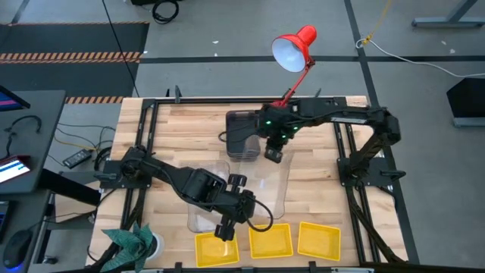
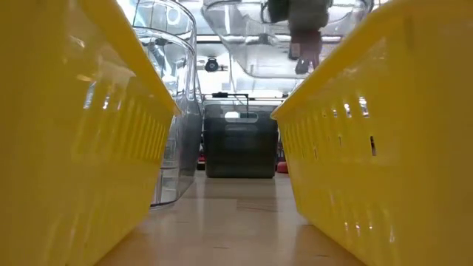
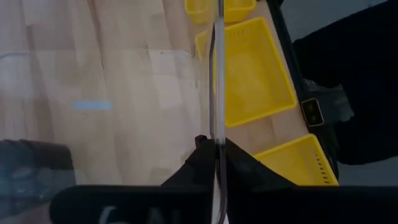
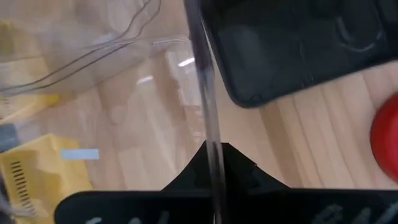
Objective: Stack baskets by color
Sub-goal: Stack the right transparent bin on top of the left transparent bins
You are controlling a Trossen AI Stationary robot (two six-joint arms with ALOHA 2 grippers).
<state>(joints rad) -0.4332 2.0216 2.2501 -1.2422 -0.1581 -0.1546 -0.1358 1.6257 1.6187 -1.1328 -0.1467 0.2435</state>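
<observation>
Three yellow baskets sit in a row along the table's near edge. Dark grey baskets stand at the far middle. Between them are clear baskets. My left gripper is shut on the near end of the right clear basket. The left clear basket stands upright on the table in the low view. My right gripper is shut on the far end of the right clear basket, which hangs high in the low view. My left gripper pinches the clear basket's thin wall between its two fingers, one on each side. The fingers slant down from above. The basket is held up, clear of the table. My right gripper pinches the same clear basket's wall between its two fingers, one on each side, slanting down from above. The basket hangs below the fingers, lifted clear of the table.
A red desk lamp leans over the table's far edge, its base beside the grey baskets. A green object lies at the near left corner. Black frame rails run along both sides. Bare wood shows between the yellow baskets.
</observation>
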